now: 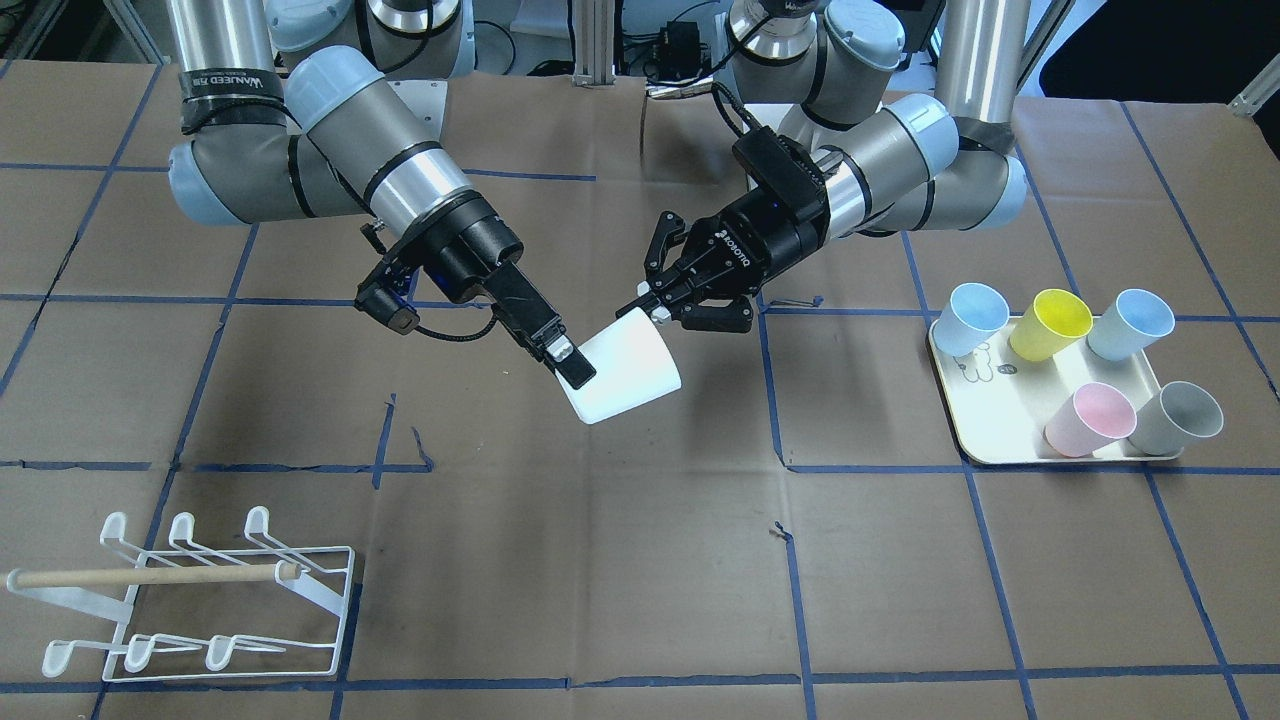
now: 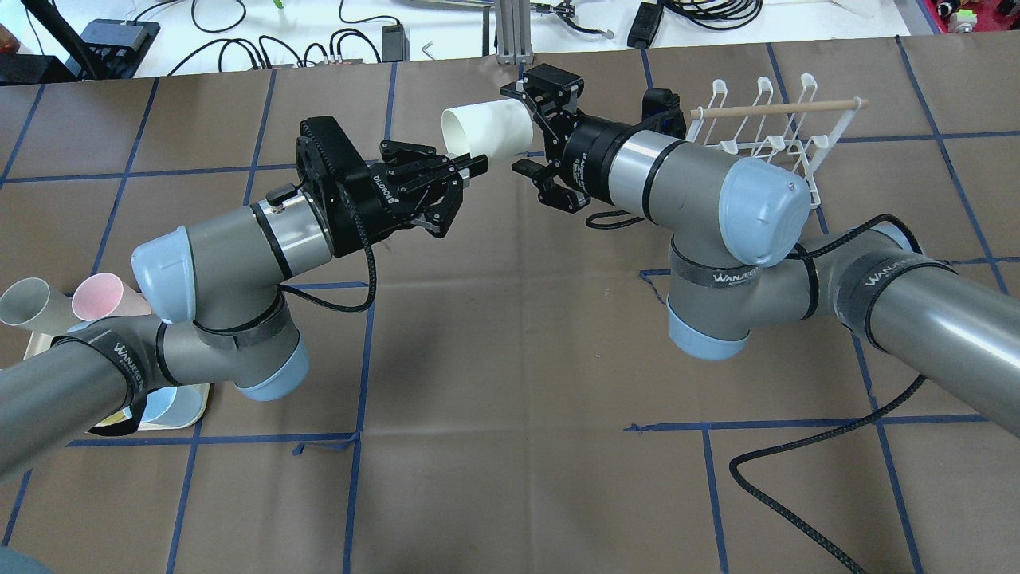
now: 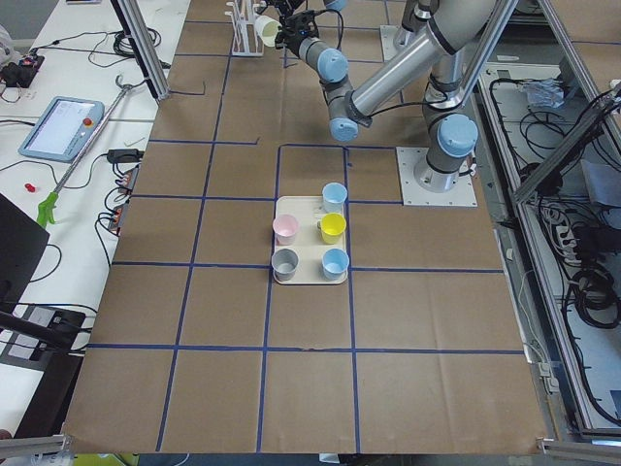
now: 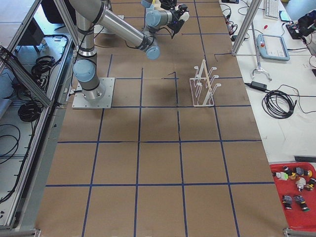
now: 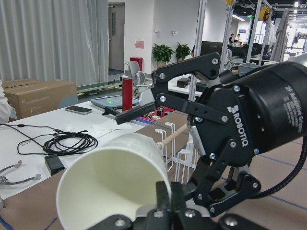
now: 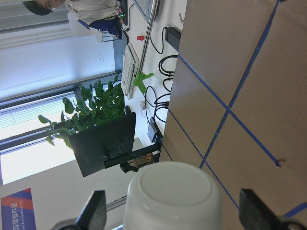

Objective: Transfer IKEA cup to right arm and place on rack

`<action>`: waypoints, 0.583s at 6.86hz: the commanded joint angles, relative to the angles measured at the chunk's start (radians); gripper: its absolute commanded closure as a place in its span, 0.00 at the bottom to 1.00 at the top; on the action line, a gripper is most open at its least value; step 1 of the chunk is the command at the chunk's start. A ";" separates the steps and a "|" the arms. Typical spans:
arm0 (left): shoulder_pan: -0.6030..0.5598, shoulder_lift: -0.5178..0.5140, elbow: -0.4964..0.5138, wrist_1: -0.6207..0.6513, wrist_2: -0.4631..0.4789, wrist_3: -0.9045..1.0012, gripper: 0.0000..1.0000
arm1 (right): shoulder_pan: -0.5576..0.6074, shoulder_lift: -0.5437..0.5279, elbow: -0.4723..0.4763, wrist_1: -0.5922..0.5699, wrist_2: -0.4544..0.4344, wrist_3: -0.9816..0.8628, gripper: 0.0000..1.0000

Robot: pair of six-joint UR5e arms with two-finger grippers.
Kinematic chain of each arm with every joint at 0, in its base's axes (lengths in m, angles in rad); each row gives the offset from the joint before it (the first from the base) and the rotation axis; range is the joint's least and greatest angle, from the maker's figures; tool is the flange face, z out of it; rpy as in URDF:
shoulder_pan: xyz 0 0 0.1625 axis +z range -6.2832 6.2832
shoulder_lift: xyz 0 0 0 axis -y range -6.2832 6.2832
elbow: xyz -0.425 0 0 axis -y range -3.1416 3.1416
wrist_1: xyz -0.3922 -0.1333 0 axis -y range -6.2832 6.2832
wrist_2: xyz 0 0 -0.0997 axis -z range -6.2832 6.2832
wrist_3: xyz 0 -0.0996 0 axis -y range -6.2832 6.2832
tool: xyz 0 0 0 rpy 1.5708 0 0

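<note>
The white IKEA cup [image 2: 486, 131] hangs on its side above the table's middle, its mouth toward my left arm. My left gripper [image 2: 470, 165] is shut on the cup's rim, one finger inside the mouth [image 5: 163, 194]. My right gripper [image 2: 523, 131] stands open around the cup's base [image 6: 172, 191]. Its fingers [image 6: 93, 213] sit wide on either side of the base and do not touch it. In the front view one right finger [image 1: 572, 368] crosses in front of the cup [image 1: 630, 372]. The white wire rack [image 1: 200, 600] with its wooden dowel stands by the table edge on my right side, with nothing on it.
A cream tray [image 1: 1000, 440] on my left side carries several coloured cups: blue [image 1: 975, 318], yellow [image 1: 1052, 322], pink [image 1: 1092, 418] and grey [image 1: 1180, 418]. Brown paper with blue tape lines covers the table. Cables lie along the far edge [image 2: 239, 40].
</note>
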 commanded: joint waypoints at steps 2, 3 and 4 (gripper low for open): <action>0.001 0.000 0.001 0.000 0.002 -0.003 1.00 | 0.016 0.015 -0.025 -0.001 0.000 0.021 0.04; 0.001 -0.001 0.001 0.000 0.000 -0.003 1.00 | 0.029 0.034 -0.043 -0.001 0.000 0.037 0.04; 0.001 0.000 0.003 0.000 0.000 -0.004 1.00 | 0.029 0.038 -0.049 -0.001 0.000 0.037 0.04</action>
